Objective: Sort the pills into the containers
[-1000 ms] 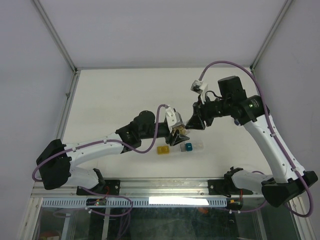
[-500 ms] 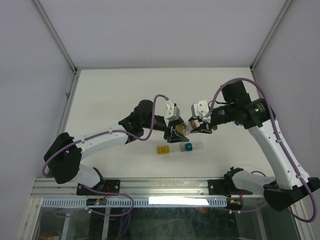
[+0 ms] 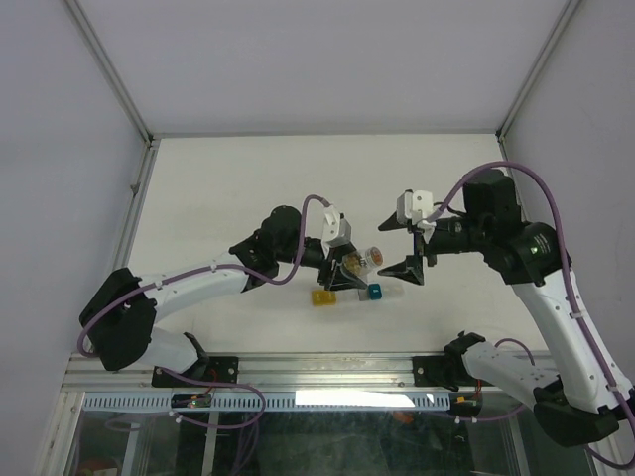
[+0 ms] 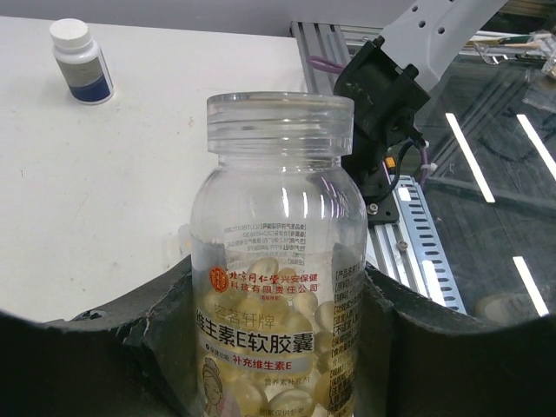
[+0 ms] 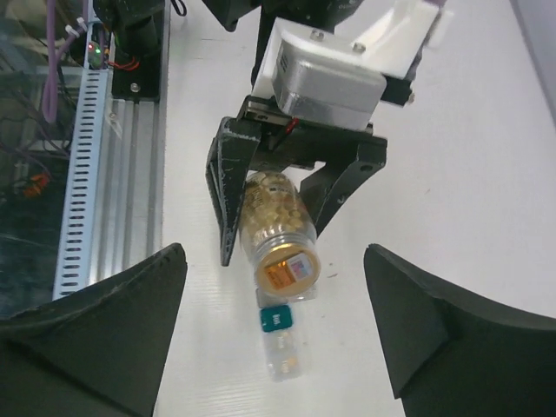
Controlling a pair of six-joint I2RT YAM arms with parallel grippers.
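My left gripper (image 3: 349, 268) is shut on a clear pill bottle (image 3: 365, 259) and holds it tilted well above the row of containers. The bottle (image 4: 278, 165) holds pale yellow pills (image 4: 261, 300) and has a clear cap on its threaded neck. The containers lie on the table: a yellow cell (image 3: 322, 297), a grey cell (image 3: 359, 294), a teal cell (image 3: 374, 292) and a clear cell (image 3: 390, 291). My right gripper (image 3: 401, 247) is open and empty, a short way right of the bottle's mouth. In the right wrist view the bottle (image 5: 280, 236) points at the camera above the teal cell (image 5: 275, 319) and clear cell (image 5: 283, 354).
A small white-capped bottle (image 4: 80, 61) stands on the table in the left wrist view. The right arm's base (image 3: 474, 355) and the metal rail (image 3: 327, 369) run along the table's near edge. White walls close the table's sides and back.
My right gripper drew back from the bottle's mouth, to the right, and is open. My left gripper brought the bottle a little lower and nearer, toward the cells.
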